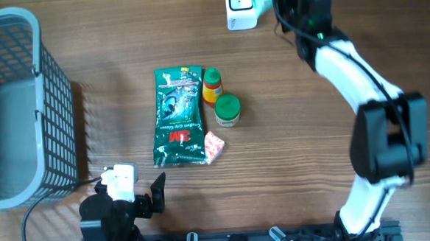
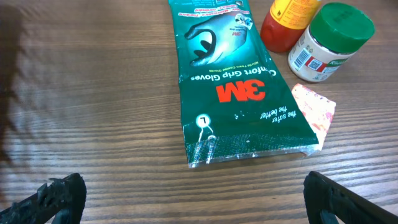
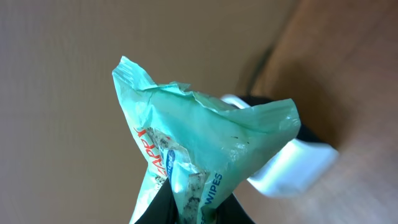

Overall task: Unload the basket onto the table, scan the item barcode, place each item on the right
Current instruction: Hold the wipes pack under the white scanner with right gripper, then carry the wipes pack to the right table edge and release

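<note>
right end effector (image 3: pixel 189 210) clamped on crumpled teal plastic wipes packet (image 3: pixel 199 137), just beside white boxy scanner (image 1: pixel 238 7) | right arm stretched to far edge | left end effector (image 2: pixel 196 202) wide open, holding nothing, low at near edge, facing green 3M gloves packet (image 2: pixel 224 87) | brown wood-grain counter (image 1: pixel 291 168) | grey slatted plastic basket (image 1: pixel 52 107) at left edge

I see a matt, wood-grain counter (image 1: pixel 276 154), a glossy plastic-film 3M glove packet (image 2: pixel 224 93), a crinkled, shiny teal plastic wipes pack (image 3: pixel 199 137), and a grey plastic lattice basket (image 1: pixel 56 107).
</note>
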